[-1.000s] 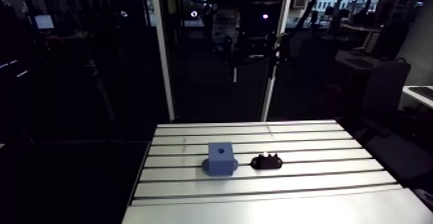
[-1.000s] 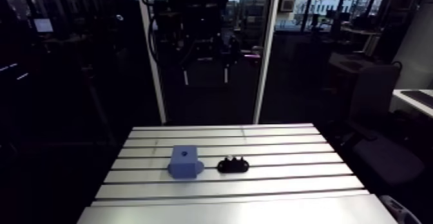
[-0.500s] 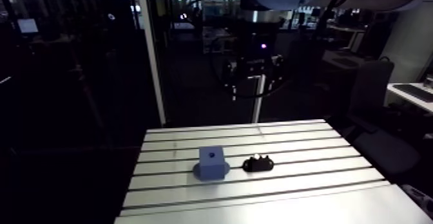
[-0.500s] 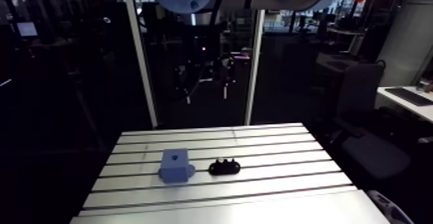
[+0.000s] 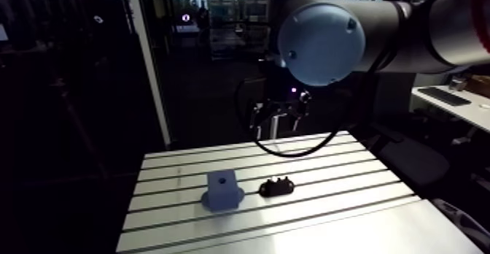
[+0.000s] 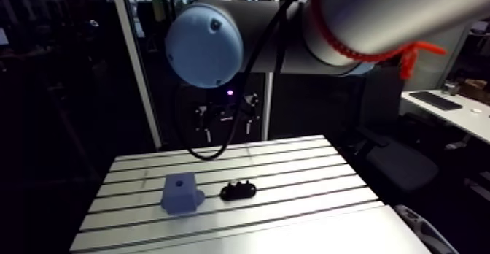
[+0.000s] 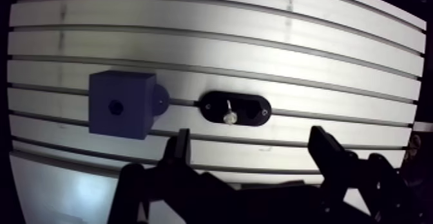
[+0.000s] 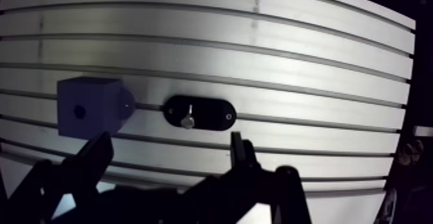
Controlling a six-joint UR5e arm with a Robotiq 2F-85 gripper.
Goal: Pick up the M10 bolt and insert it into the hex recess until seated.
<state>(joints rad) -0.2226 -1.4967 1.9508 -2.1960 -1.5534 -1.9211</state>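
The arm has swung round since the earlier frames, so its blue-capped joint [image 5: 321, 41] now fills the top of the arm view, while the things on the table lie as before. On the slotted metal table [image 7: 212, 20] the blue block [image 5: 222, 190], a dark hole [image 7: 116, 107] in its top, sits to the left; just beside it on the right lies the black holder [image 5: 276, 187], with the bolt [image 7: 227, 112] in its middle; the gripper [image 7: 250, 138] hangs above the table short of the holder, its fingers [image 7: 179, 150] wide apart, nothing between them.

arm [image 5: 430, 23] aloft, gripper [image 7: 251, 143] splayed
both fingers [image 7: 182, 150] stood wide apart; a blue-capped joint [image 5: 321, 36] filled the arm view's upper right.
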